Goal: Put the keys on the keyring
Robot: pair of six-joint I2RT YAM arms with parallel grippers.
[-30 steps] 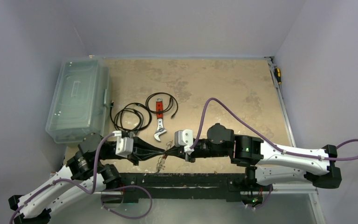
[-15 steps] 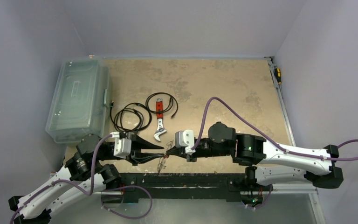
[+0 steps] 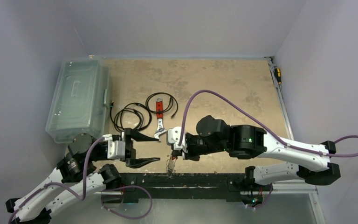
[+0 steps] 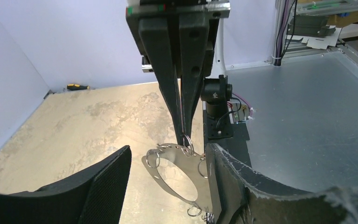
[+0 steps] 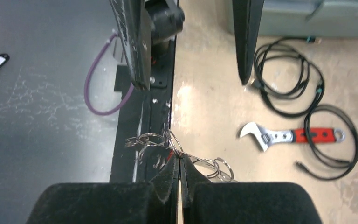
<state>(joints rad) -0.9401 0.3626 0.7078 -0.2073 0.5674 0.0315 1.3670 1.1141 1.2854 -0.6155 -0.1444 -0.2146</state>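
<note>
The keyring (image 4: 161, 176) is a silvery oval loop carrying small split rings. It hangs over the table's near edge from my right gripper (image 5: 179, 159), which is shut on its upper part. From above, it dangles at the keyring (image 3: 170, 165) below my right gripper (image 3: 174, 156). My left gripper (image 3: 159, 149) stands open just left of it; in its wrist view its fingers (image 4: 98, 186) flank the loop without touching it. I cannot make out the keys among the small rings and metal bits on the loop.
A red-handled wrench (image 3: 159, 122) lies behind the grippers, its handle under the right-hand of two coils of black cable (image 3: 130, 119). A clear plastic box (image 3: 78, 99) stands at the far left. A yellow-handled screwdriver (image 3: 277, 74) lies along the right edge. The black base rail (image 3: 191, 179) runs along the near edge.
My left gripper has opened, let go of the keyring and hardly moved. My right gripper, still shut on the keyring, has turned a little, nearly in place.
</note>
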